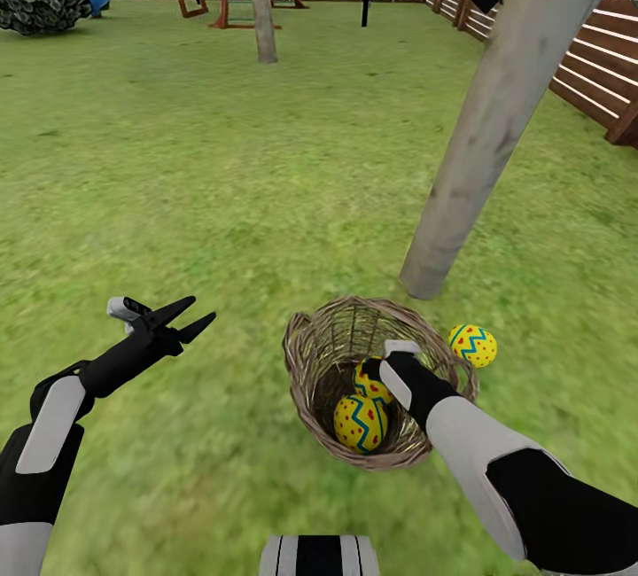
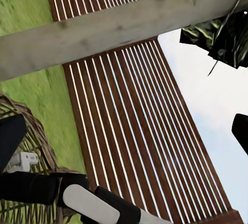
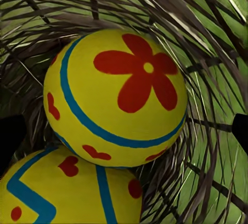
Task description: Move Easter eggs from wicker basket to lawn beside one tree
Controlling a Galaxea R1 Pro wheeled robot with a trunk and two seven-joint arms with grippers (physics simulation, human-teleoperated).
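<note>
The right gripper (image 1: 377,372) is plunged into the wicker basket (image 1: 306,354), its tips down among the eggs. In the right wrist view the dark fingertips (image 3: 9,140) stand far apart at either edge with the flower-painted egg (image 3: 116,97) between them and nothing yet pinched, so it is spread wide. To do this step well I would centre that egg between the fingers, sink a little until the pads reach its widest girth, then close gently; the shell is round and smooth, so a grip high on the dome may squirt it loose. Lift straight up to clear the braided rim.

Just under that egg lies a second egg (image 3: 57,193), touching it, yellow with a blue zigzag and red hearts. The head view shows both (image 1: 360,423) low in the basket. A third egg (image 1: 472,345) already lies on the lawn (image 1: 266,204) just beyond the gripper, outside the rim, near the foot of the pale tree trunk (image 1: 496,124).

The left gripper (image 1: 190,317) hovers well off to the other side over grass, fingers parted and holding nothing.
</note>
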